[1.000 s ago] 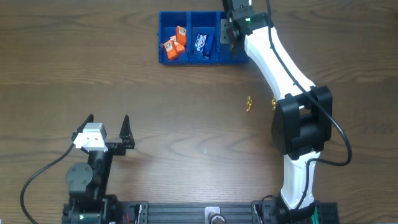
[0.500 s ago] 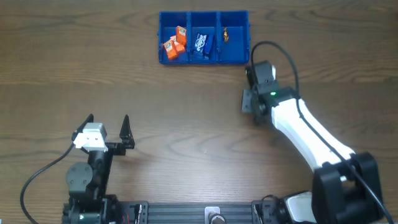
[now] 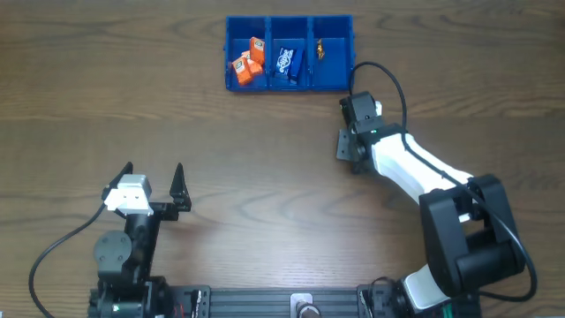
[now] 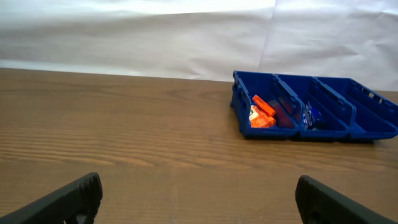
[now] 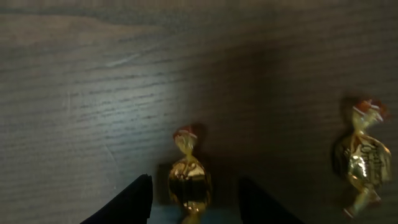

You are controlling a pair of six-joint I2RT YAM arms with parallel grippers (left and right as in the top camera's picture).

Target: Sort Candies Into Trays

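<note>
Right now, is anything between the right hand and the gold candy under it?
Nothing visible. The gold candy lies on the table, between the two sides of the open right hand. A second gold candy lies apart, off to one side.

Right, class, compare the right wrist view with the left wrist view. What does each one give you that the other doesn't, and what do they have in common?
Right wrist view, not the left: two gold candies lying on the wood, the near gold candy between the right jaws, which stand open, and the far gold candy off to one side.

Left wrist view, not the right: the blue tray, holding orange candies in one end compartment and blue candies in the middle one, with a white backdrop behind.

Shared: the wooden table, and each arm's own jaws open.
</note>
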